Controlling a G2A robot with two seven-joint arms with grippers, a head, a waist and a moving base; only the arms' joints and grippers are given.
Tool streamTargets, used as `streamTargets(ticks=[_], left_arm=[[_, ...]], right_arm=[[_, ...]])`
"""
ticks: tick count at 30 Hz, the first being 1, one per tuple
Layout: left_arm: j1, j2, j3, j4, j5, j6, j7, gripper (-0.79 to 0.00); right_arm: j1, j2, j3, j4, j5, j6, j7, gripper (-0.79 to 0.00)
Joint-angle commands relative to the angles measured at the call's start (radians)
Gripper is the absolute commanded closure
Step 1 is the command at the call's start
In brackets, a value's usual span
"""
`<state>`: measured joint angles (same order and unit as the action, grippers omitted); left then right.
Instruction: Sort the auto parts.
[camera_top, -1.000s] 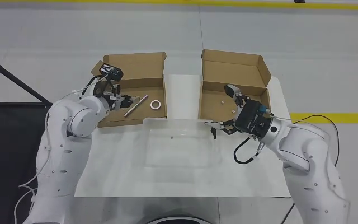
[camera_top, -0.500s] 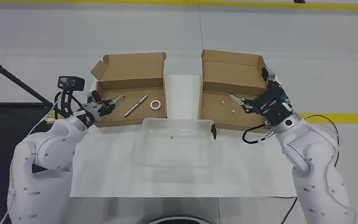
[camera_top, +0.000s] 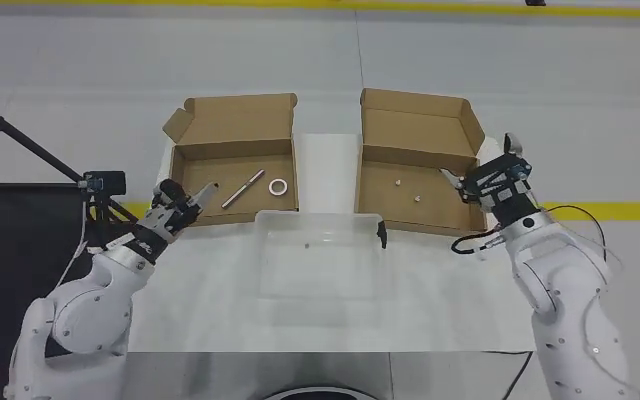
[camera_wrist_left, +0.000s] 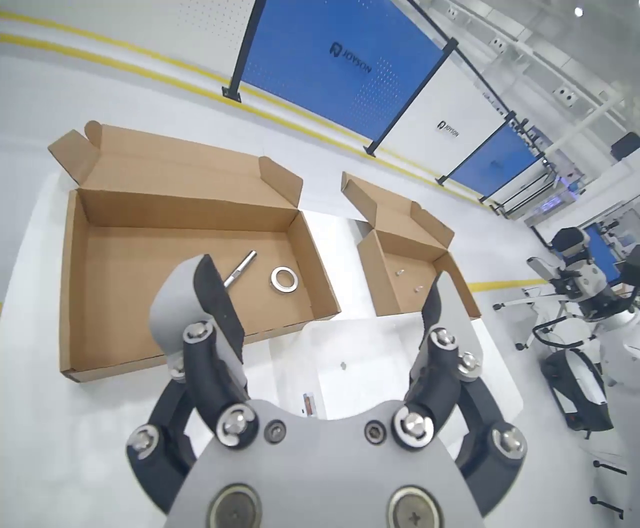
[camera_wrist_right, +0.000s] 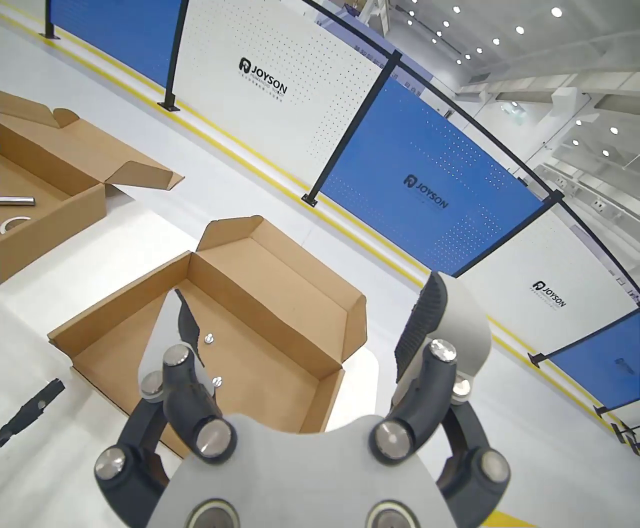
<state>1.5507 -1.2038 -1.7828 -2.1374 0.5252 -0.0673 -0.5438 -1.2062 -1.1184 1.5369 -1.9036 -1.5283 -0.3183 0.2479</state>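
Observation:
The left cardboard box (camera_top: 240, 115) holds a metal rod (camera_top: 243, 188) and a metal ring (camera_top: 279, 186). Two small screws (camera_top: 399, 182) lie in the right cardboard box (camera_top: 415, 125). In front of the boxes sits a clear plastic tray (camera_top: 320, 270) with one tiny part (camera_top: 306, 242) in it. My left gripper (camera_top: 190, 200) hovers open and empty by the left box's near left corner; its wrist view shows the rod (camera_wrist_left: 240, 268) and ring (camera_wrist_left: 284, 278) ahead. My right gripper (camera_top: 475, 180) hangs open and empty at the right box's right wall, with the screws (camera_wrist_right: 209, 339) below it.
A small black piece (camera_top: 381, 235) lies at the tray's right rim, also seen as a black piece (camera_wrist_right: 30, 412) in the right wrist view. White sheeting (camera_top: 200, 300) covers the table. A camera stand (camera_top: 100, 185) rises off the table's left side.
The left gripper has drawn back out of the left box toward the table's left front. The right gripper has swung from the tray's right end across the right box to its right wall.

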Motion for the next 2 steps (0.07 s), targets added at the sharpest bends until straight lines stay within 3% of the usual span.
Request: streamTargets(ticks=[1,2], left_arm=[[-0.001,0.0,0.009,0.005,-0.016,-0.002,-0.001,-0.785],[-0.005,0.001,0.017,0.007,-0.022,-0.002,-0.01,-0.785]], right_arm=[[0.0,0.0,0.0,0.0,0.0,0.0,-0.001,-0.785],[0.0,0.0,0.0,0.0,0.0,0.0,-0.001,-0.785]])
